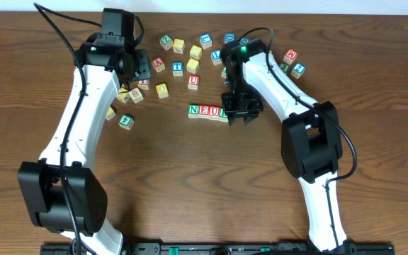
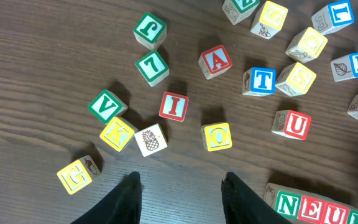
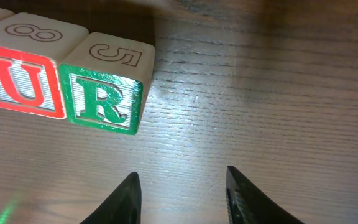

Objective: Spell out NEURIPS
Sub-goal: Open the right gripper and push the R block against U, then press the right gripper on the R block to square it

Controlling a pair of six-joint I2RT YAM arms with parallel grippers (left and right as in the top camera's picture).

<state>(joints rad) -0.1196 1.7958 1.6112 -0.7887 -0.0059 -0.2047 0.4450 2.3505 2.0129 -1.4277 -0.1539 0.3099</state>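
The right hand point(image 3: 182, 186) is hovering open, apparently empty, near the R cube point(image 3: 101, 101); the left hand point(image 2: 180, 186) is hanging open.

Dark wooden table point(image 1: 190, 184) — stray A cube point(image 2: 215, 60), T cube point(image 2: 259, 81), V cube point(image 2: 106, 107)

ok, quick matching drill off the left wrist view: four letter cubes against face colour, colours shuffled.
Cubes:
1. I cube
2. T cube
3. V cube
4. O cube

Colours:
a. green
b. yellow
c. red
d. blue

Pairs: 1-c, 2-d, 3-a, 4-b
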